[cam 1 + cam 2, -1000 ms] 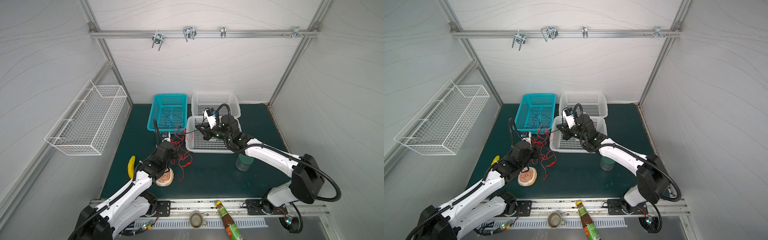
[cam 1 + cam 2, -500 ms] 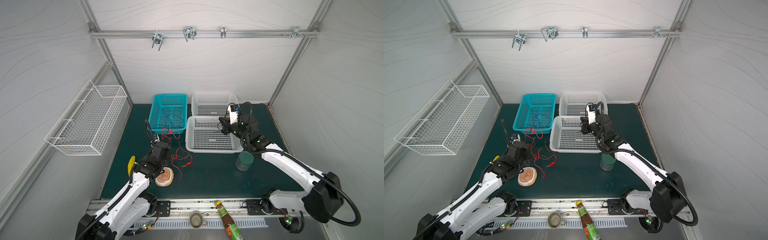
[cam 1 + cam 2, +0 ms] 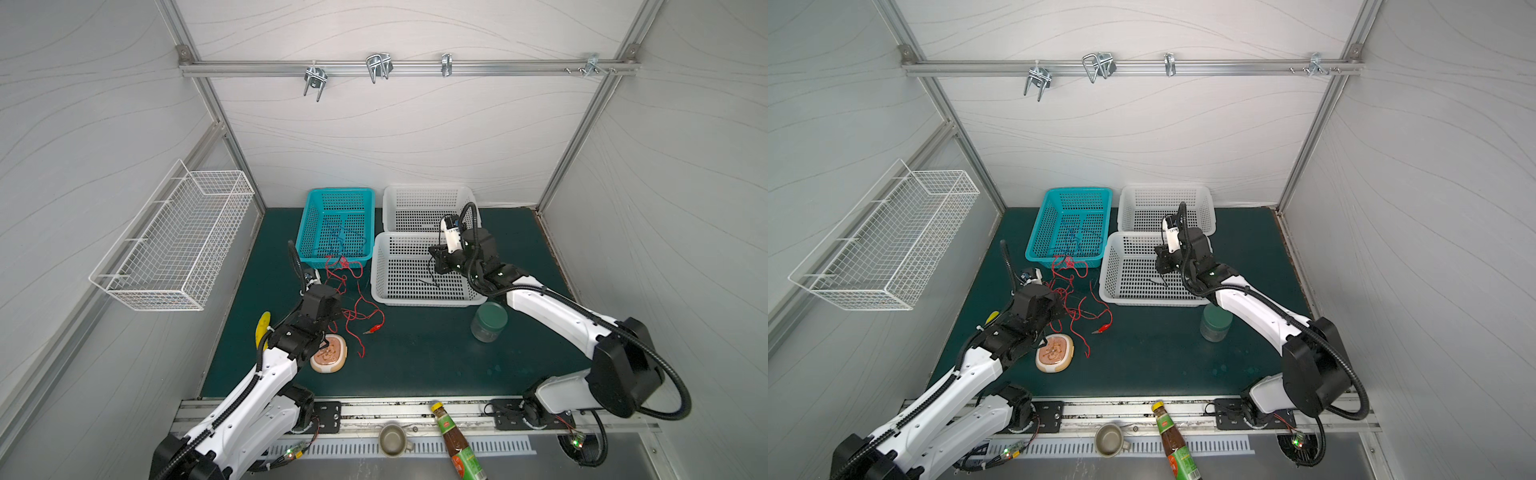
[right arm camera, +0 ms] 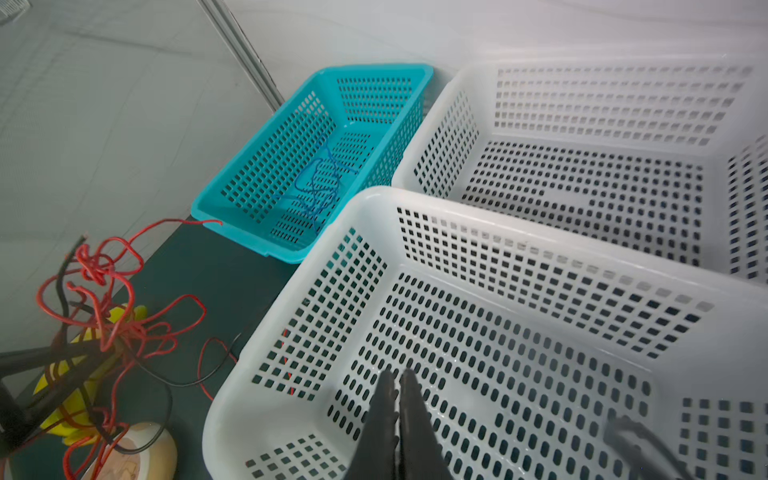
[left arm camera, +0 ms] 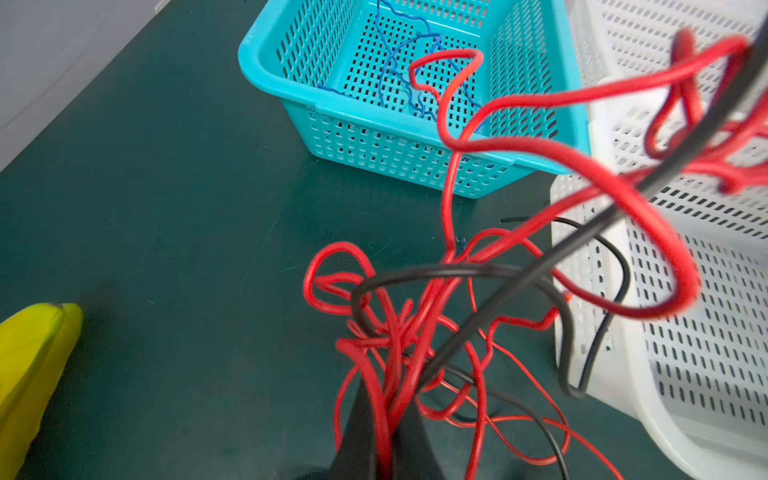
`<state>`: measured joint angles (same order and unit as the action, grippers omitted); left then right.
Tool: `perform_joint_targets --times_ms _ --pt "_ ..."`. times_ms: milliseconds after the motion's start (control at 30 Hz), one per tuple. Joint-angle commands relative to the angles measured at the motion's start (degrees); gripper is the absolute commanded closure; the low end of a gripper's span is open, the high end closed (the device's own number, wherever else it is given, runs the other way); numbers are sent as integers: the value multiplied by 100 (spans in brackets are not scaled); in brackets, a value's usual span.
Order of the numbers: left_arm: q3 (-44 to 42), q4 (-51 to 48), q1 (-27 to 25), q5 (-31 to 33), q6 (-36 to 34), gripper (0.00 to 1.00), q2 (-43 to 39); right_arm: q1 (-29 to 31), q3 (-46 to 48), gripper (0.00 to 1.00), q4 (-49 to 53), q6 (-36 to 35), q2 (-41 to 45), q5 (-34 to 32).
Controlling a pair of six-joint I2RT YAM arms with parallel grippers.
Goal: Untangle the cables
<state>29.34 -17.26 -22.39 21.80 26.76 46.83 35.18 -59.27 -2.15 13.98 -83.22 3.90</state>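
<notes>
Red cables mix with black cables over a dark green mat. A blue cable shows against the turquoise basket. The front basket and rear basket are white with a slotted grid. The banana is yellow, the wire rack is white mesh, and the walls are pale grey with wavy lines.

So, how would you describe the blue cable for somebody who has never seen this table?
At the back of the dark green table, the turquoise basket stands left of two white baskets in both top views. On its floor lies the blue cable, a thin loose squiggle. It lies alone inside, while the red and black cables are tangled together outside the basket.
</notes>
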Motion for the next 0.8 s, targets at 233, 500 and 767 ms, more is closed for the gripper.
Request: perform_joint_targets --times_ms 233,500,767 --pt "-30 442 16 -148 18 100 -133 529 -1111 99 382 -79 -1251 935" --pt "-43 402 17 -134 14 100 -208 746 -1717 99 238 211 -2151 1499" --pt "-110 402 16 -98 -13 100 -350 497 -1396 93 269 540 -2188 816"
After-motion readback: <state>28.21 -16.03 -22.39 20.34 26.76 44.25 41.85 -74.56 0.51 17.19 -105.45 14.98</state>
